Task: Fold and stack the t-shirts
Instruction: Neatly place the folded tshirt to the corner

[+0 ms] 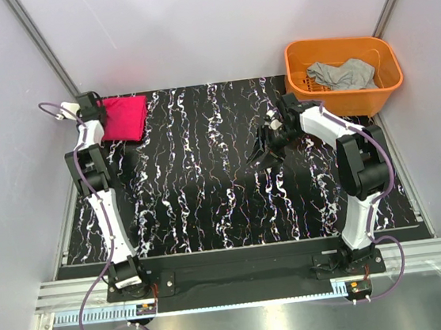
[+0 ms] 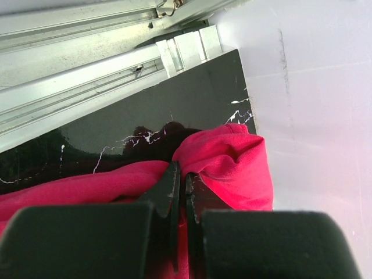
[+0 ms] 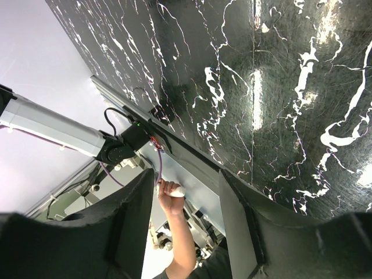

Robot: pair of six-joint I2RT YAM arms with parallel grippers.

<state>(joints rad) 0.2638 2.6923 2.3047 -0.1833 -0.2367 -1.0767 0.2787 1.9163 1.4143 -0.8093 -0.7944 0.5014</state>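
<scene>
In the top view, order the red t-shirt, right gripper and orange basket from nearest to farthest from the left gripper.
1. red t-shirt: at the left gripper, far left corner.
2. right gripper: right of the middle.
3. orange basket: far right corner.

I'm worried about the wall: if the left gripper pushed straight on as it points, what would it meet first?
The magenta t-shirt: the shut left gripper has its tips at its folds. Beyond lie black table top and the white wall, seemingly farther off.
</scene>
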